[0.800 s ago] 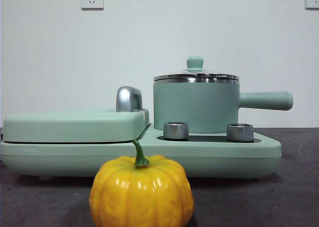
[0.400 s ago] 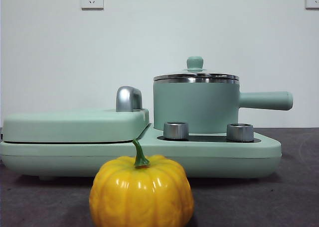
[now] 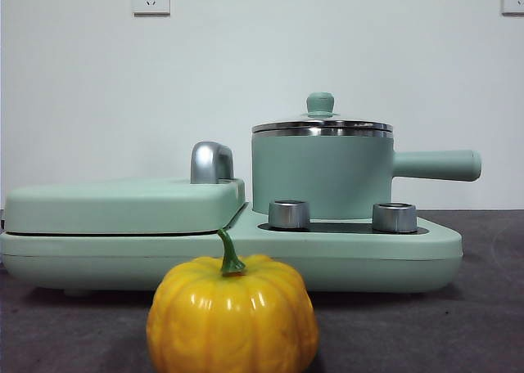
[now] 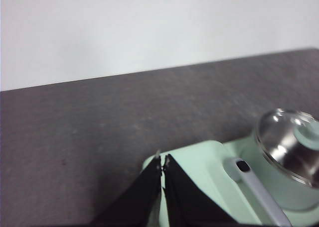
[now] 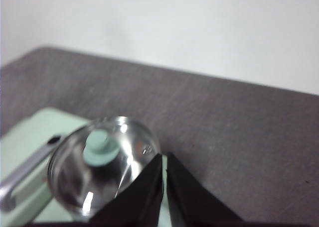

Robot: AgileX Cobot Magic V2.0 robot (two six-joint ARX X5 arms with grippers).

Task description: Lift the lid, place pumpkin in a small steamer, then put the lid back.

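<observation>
Nearest the front camera, on the dark tabletop (image 3: 483, 324): the pumpkin (image 3: 232, 317), upright, green stem curling up, untouched, just in front of the mint-green base (image 3: 409, 262). Behind it, on that base: a flat griddle cover (image 3: 123, 205) on one side with a steel handle (image 3: 211, 162) at its inner edge, two silver knobs (image 3: 289, 214) on the other. Behind the knobs, on the base: the steamer (image 3: 321, 175), long handle pointing sideways, away from the cover. On top, seated square on the steel rim: the lid (image 3: 321, 126), knob upward. Farther back, only a white wall with sockets high up.

Above all this, out of the front view: both arms. Left pincer (image 4: 163, 163) clenched, tips together, gripping nothing, hanging over the cover's corner, with the lid off to one side. Right pincer (image 5: 163, 160) likewise clenched and empty, hovering just beside the lid's rim, nearer to the knob than the left.

As for progress: nothing done yet, by the look of it. Lid on, steamer closed, pumpkin well apart from the pot on the tabletop. All three steps left: lid off, pumpkin in, lid back. Likely first move: releasing the right pincer and bringing it down around the knob. A fit probable, pumpkin being narrower than the pot.
</observation>
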